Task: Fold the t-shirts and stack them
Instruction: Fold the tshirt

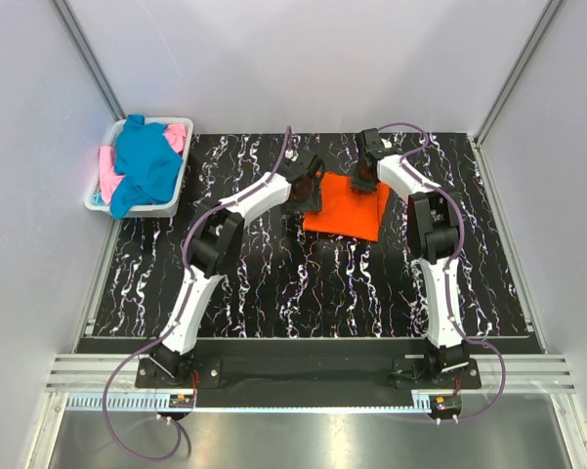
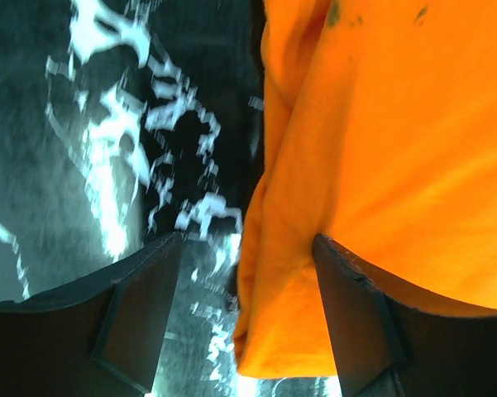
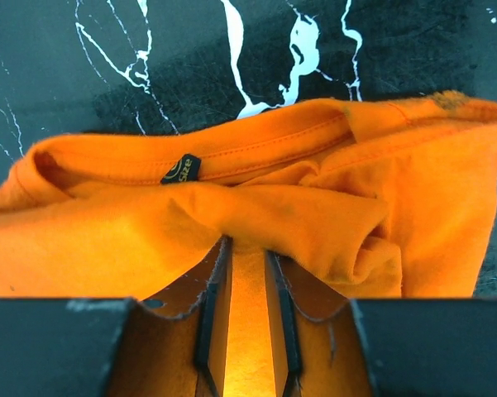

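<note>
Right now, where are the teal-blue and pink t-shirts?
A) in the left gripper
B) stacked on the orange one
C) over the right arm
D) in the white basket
D: the teal-blue t-shirt and pink t-shirt lie heaped in the white basket.

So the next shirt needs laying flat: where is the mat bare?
Bare: mat between left arm and right arm, nearer than the orange t-shirt; also right of the right arm. Crowded: far middle, left gripper and right gripper at it.
</note>
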Controlling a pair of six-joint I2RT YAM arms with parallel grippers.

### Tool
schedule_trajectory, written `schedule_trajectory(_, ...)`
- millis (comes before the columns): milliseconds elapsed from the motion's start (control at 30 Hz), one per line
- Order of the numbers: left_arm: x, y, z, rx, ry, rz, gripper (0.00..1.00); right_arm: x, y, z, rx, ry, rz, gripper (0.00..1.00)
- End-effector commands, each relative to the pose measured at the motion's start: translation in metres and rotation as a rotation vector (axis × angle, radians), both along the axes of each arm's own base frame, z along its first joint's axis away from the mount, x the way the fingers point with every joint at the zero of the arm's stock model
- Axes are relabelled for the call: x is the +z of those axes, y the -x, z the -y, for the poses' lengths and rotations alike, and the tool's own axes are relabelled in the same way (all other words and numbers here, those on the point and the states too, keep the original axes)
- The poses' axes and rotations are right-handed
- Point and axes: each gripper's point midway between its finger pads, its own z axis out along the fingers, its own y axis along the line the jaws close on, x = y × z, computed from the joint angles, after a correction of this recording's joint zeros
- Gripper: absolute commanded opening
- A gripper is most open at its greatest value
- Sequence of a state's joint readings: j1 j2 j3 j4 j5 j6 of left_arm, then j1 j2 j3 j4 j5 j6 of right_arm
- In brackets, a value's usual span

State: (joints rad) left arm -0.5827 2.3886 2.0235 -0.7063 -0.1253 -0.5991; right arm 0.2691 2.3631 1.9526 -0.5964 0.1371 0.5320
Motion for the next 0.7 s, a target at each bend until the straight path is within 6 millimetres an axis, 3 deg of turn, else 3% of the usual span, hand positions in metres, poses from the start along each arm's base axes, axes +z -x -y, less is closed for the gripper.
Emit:
schedule_trajectory(0,-0.012,0.039,-0.041,0.000,-0.209,-0.092,0.70,-0.008,0.006,0.002,-0.008,-0.002,-0.037,0.29)
schedule_trajectory(300,-0.033,0.074,-0.060,0.021,-0.273,-0.175,0.68,0.019,-0.006,0.004,0.007,0.008,0.032,0.29)
schedule_trajectory(667,-0.041,0.096,-0.076,0.030,-0.313,-0.216,0.68,0.031,-0.027,0.034,-0.045,0.034,0.077,0.29)
